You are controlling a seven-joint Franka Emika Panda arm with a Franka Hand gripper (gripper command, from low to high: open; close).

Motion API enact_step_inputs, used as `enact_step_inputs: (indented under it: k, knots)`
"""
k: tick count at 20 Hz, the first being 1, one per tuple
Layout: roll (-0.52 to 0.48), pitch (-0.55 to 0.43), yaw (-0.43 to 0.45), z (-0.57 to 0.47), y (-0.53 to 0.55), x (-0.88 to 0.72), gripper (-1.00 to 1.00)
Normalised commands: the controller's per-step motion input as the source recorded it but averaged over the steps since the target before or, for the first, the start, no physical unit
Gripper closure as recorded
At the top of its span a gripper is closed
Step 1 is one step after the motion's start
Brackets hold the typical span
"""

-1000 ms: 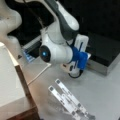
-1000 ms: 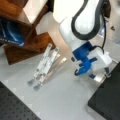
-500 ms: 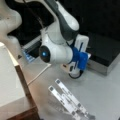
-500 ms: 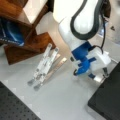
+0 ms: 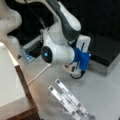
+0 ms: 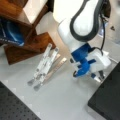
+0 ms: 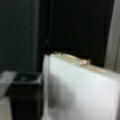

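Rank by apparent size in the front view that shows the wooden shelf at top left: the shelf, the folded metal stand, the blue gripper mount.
1. Brown wooden shelf, though cut off by the frame.
2. Folded silver metal stand.
3. Blue gripper mount, similar to the stand and nearer the camera, so that order is unsure.

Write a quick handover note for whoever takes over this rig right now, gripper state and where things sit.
Gripper: low over the grey table, beside the black box; a white block between its fingers.
Folding metal stand: lies flat on the table, apart from the gripper, next to the wooden shelf. In a front view it lies below the arm.
Blue book: in the shelf.
Wrist view: a white block and a dark bin.
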Motion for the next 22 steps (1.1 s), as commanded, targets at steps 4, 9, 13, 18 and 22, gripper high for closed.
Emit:
enact_step_inputs:
  k: [4, 9, 13, 18, 22]
  knots:
    - [0.034, -0.051, -0.08, -0.08, -0.03, 0.1, 1.0]
    - [0.018, -0.01, -0.06, -0.03, -0.04, 0.09, 1.0]
    - [0.01, 0.021, -0.017, 0.09, -0.01, 0.08, 1.0]
    - [0.024, 0.053, 0.028, 0.23, 0.02, 0.04, 1.0]
    - [-0.021, 0.069, 0.055, 0.3, 0.09, 0.0, 1.0]
